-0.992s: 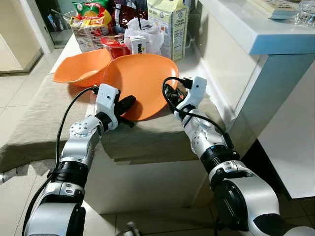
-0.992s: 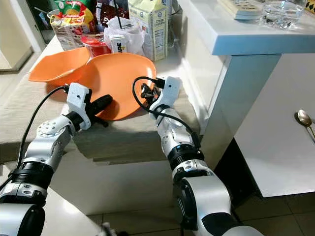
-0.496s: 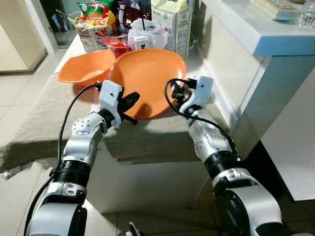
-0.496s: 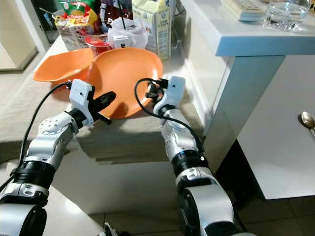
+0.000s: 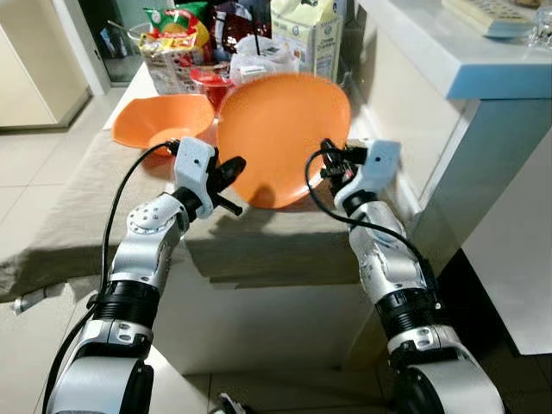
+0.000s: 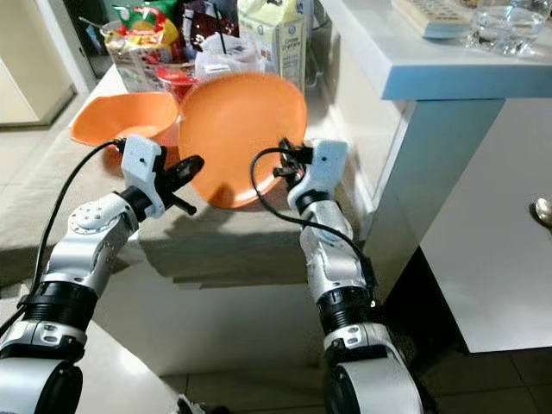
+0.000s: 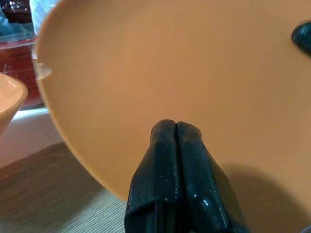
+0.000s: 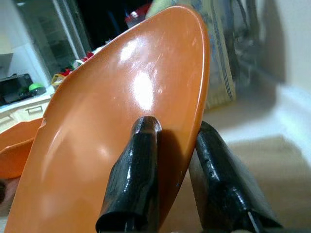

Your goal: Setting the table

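Left end effector (image 5: 226, 175): fingers pressed together with nothing between them, tips held in front of the plate's face, clear of it.
Right end effector (image 5: 335, 167): we've got it pinching the plate's right edge, one finger on each face.
Orange plate (image 5: 280, 125): tipped up steeply off the cloth-covered table (image 5: 78, 207), lower edge near the front.
Orange bowl (image 5: 161, 121): sitting on the table just behind-left of the plate.
Groceries: milk carton (image 5: 306, 34) and snack bags (image 5: 172, 30) at the far end.
Progress: early days we'd say, plate picked up but nothing laid out yet.
View difference: the right wrist view shows the rim clamped between the fingers (image 8: 131, 179); from the head views that grip is hard to read.
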You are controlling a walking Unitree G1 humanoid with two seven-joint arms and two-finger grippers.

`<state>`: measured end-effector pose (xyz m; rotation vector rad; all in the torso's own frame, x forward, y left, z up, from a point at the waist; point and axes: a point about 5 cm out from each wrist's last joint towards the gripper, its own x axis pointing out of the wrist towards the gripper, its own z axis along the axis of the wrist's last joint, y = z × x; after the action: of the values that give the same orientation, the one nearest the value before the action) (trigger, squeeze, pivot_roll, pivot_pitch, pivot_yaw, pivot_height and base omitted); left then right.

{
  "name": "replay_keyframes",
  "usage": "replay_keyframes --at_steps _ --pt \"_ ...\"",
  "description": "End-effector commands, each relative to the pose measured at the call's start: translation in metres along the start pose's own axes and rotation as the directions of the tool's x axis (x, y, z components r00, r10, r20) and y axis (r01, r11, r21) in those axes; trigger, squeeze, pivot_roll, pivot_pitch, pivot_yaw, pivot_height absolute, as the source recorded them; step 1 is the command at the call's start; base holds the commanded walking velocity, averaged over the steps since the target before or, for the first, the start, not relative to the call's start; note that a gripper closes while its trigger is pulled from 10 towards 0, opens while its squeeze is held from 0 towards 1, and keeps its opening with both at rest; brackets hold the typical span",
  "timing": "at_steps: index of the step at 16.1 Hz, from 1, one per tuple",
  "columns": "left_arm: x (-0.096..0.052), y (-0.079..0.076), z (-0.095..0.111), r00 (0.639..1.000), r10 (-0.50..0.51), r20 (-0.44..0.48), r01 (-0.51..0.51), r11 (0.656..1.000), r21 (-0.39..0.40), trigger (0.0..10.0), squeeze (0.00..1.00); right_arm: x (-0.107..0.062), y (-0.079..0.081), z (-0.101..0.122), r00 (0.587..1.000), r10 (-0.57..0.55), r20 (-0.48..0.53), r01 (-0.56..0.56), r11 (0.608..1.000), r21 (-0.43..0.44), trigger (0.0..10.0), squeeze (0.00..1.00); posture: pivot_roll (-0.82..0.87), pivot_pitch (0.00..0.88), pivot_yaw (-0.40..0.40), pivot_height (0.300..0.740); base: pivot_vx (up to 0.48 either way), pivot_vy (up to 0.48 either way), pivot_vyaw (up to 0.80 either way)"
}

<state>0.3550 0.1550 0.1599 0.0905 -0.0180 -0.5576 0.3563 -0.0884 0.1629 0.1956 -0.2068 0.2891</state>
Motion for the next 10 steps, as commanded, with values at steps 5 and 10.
replay_keyframes --at_steps 5,10 --pt "-0.005 -0.005 0.000 0.998 0.059 0.019 -0.059 0.998 0.003 10.0 0.00 0.009 0.001 0.036 0.987 0.027 0.159 0.010 0.975 -0.223 0.0 0.00 -0.07 0.000 0.074 0.736 0.000 0.000 0.00" --pt "-0.009 -0.014 -0.006 0.992 0.123 0.035 -0.121 0.991 -0.063 10.0 0.00 0.029 0.010 0.076 0.949 0.067 0.308 0.030 0.953 -0.300 0.0 0.00 -0.05 0.000 0.063 0.736 0.000 0.000 0.00"
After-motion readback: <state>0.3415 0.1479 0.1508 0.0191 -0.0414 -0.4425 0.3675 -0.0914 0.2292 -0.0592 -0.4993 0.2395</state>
